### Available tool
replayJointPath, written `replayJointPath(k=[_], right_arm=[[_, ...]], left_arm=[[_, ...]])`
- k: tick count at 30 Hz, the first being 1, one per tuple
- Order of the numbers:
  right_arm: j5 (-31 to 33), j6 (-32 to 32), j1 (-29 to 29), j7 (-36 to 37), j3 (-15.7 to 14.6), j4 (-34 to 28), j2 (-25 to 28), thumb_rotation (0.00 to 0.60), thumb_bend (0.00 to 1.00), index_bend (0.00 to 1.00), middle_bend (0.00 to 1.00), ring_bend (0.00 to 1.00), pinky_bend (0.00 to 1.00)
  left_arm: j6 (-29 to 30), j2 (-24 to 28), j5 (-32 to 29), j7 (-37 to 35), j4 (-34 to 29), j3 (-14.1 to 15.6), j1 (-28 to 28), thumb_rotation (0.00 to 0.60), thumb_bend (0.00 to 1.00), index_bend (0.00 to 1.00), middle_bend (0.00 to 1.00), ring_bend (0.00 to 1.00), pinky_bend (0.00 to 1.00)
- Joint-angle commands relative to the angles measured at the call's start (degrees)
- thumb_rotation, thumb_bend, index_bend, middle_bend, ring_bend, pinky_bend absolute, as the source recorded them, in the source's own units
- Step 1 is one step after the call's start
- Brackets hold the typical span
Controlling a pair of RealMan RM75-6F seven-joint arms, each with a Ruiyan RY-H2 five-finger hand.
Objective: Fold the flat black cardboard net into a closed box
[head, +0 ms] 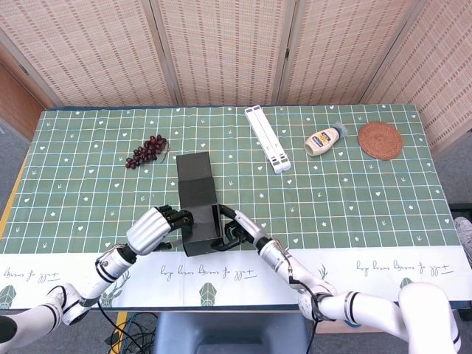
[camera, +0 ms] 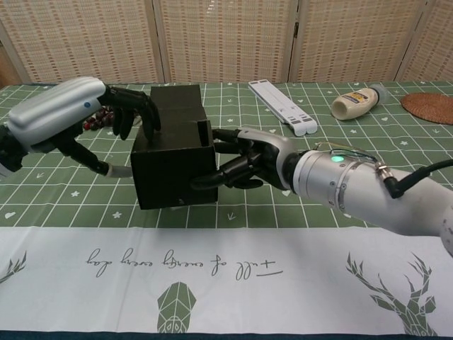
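The black cardboard box is partly folded and is held above the green tablecloth near the front edge, with a long flap stretching back from it. My left hand is at its left side, fingers curled over the top left edge and thumb pointing at the left wall. My right hand grips the right side, its fingers reaching across the front wall and the raised right flap. The box's inside is hidden.
A bunch of dark grapes lies behind the left hand. Further back right are a white folding stand, a squeeze bottle and a woven coaster. The white cloth border runs along the table's front edge.
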Motion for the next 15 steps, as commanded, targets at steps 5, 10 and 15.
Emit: replayJointPath(k=[5,10,15], right_arm=[[-3.7,0.9,0.6,2.0,-1.9,6.8,-3.9,0.600,0.27,0.29,0.39,0.76,1.00],[-6.6,2.7,0.4,4.5,-3.6,10.8,-6.3,0.600,0.27,0.29,0.39,0.76,1.00],[-9.4,5.7,-0.3,6.9,-5.4,14.0,-8.0,0.600,0.27,0.29,0.39,0.76,1.00]], left_arm=[[2.2,-10.3,0.6,-4.9,16.6,2.6,1.6,0.600,0.09,0.48,0.40,0.57,0.55],[2.3,-13.4,0.8,-6.2,22.5,4.1,2.1,0.600,0.09,0.48,0.40,0.57,0.55],[2.9,-15.1,0.7,-7.0,25.3,5.1,2.8,0.600,0.09,0.47,0.40,0.57,0.55]])
